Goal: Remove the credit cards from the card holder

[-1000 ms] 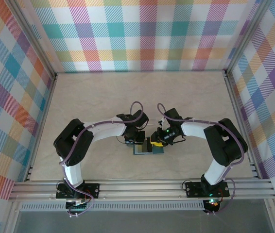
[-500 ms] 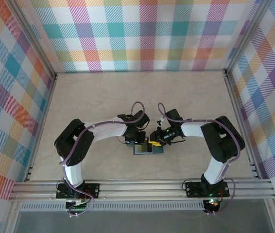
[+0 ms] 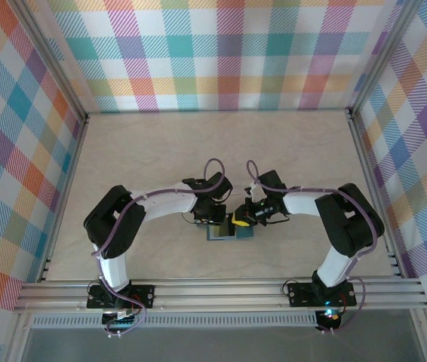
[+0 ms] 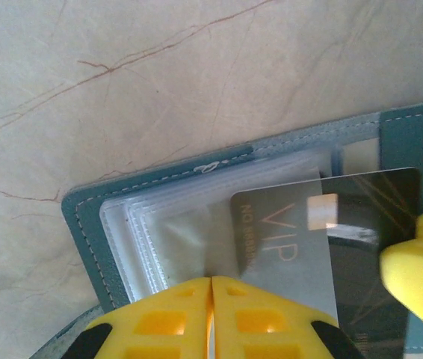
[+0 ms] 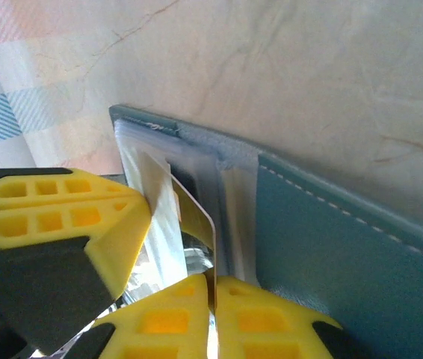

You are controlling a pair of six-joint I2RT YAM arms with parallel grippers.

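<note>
Over the last second the right gripper (image 5: 213, 293) has closed from partly open to nearly shut. Its yellow jaws now meet on the free edge of a credit card (image 4: 301, 232) that sticks halfway out of the card holder (image 4: 84, 217). The left gripper (image 4: 211, 293) is closed, at the holder's left part, and seems to pinch the clear sleeves (image 4: 167, 239) there. The holder lies open on the table (image 4: 122, 75) with one gripper on either side of it. The card looks thin, stiff, light and glossy, so it will probably slip in a weak grip. It is best held by that exposed end and drawn flat along its sleeve. The sleeves are soft and likely to drag along with it. The card reads "VIP", with a smaller line beside it beginning "NO" that is too small to read further.
</note>
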